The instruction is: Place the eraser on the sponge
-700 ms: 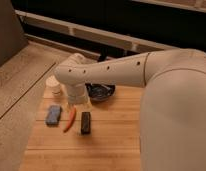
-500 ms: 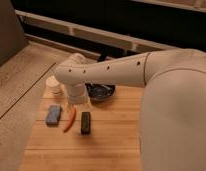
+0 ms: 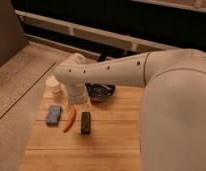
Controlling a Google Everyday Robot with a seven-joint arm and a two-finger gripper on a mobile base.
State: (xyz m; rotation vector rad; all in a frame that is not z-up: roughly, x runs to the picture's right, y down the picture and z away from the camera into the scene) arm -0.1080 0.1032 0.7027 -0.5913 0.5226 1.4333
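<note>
The black eraser [image 3: 86, 122] lies flat on the wooden board [image 3: 111, 140], long side pointing away from me. To its left, beyond a thin orange carrot-like piece [image 3: 70, 119], lies the blue sponge [image 3: 53, 114]. My gripper [image 3: 80, 105] hangs from the white arm [image 3: 111, 75] well above the eraser's far end. It is open and holds nothing. The wrist hides most of it.
A white round jar [image 3: 55, 86] stands at the board's far left corner. A dark bowl [image 3: 101, 92] sits behind the gripper. My white arm and body [image 3: 176, 115] cover the right side. A speckled counter [image 3: 16, 95] lies to the left.
</note>
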